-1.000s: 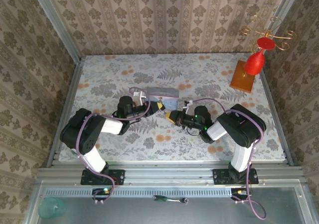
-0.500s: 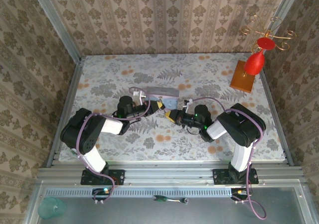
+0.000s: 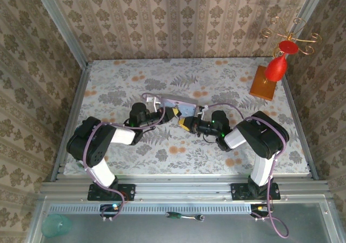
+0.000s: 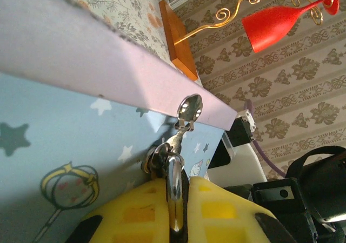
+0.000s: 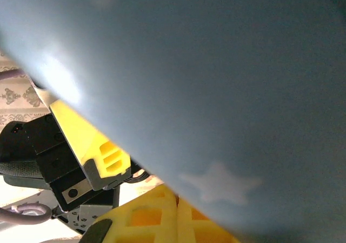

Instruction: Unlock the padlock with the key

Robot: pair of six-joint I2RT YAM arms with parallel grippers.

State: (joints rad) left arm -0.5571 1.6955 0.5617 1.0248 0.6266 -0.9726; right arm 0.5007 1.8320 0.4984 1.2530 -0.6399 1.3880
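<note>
- The left hand (image 4: 175, 202) has its yellow fingers (image 4: 135, 210) pressed together on a thin silvery metal bar, apparently the shackle of the padlock (image 4: 173, 181). The lock's dark body is hidden between the pads.
- That bar hangs from a small silvery clasp (image 4: 189, 109) at the lid edge of a pastel tin box (image 4: 48, 146) printed with stars and a cartoon figure.
- The right hand (image 5: 175, 209) has its yellow fingers closed against each other, right up against the box's pale blue wall (image 5: 227, 75). I cannot tell whether anything sits between them.
- From above, both hands meet at the near side of the box (image 3: 178, 100), the left hand (image 3: 172, 114) just beside the right hand (image 3: 186, 125).
- The surface (image 3: 243, 156) carries a grey and orange floral cloth, and the box sits near its middle.
- At the far right corner stands a wooden base (image 3: 263, 86) with a curled gold wire stand (image 3: 292, 36) holding a red glass (image 3: 277, 67) upside down.
- Striped damask wallpaper (image 3: 178, 21) lines the walls on three sides.
- A metal rail (image 3: 184, 190) runs along the near edge, and a teal cup (image 3: 54, 225) lies below it at the left.
</note>
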